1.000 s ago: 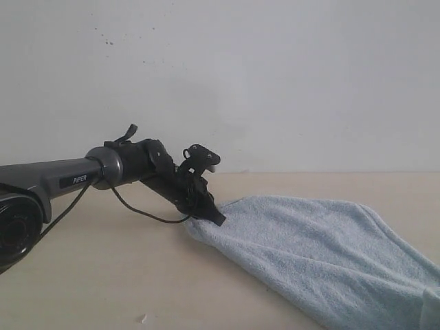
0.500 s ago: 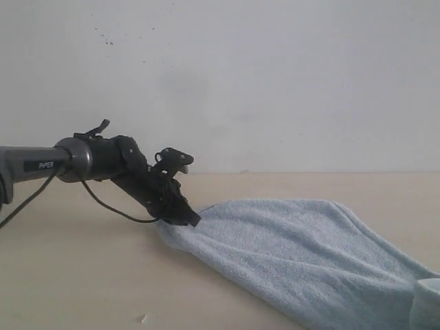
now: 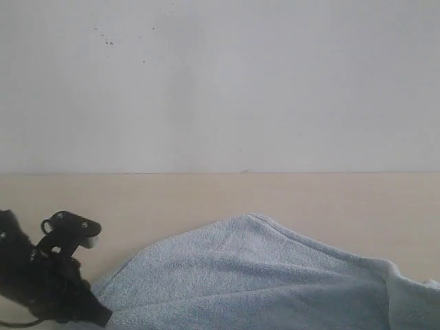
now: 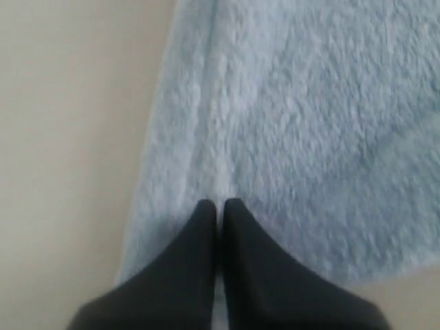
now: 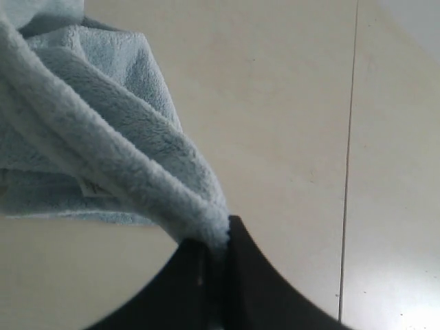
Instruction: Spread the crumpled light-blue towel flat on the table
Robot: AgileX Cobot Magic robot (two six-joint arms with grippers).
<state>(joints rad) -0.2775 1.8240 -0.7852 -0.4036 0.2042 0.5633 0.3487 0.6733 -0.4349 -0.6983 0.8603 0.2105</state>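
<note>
The pale surface (image 3: pixel 206 196) is stretching wide below the wall (image 3: pixel 220 82); the light-blue towel (image 3: pixel 261 275) is lying across its near part, humped in the middle; the left claw (image 4: pixel 218 203) is pinching the towel's near-left edge, jaws pressed together; the right claw (image 5: pixel 220 232) is clamping tight on a bunched fold of it.

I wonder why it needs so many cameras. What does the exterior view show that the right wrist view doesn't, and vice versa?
Only the exterior view: the white wall and the left gripper at the towel's edge. Only the right wrist view: the right gripper shut on a bunched fold, a small white label, a thin line across the table. Both: the light-blue towel on the beige table.
</note>
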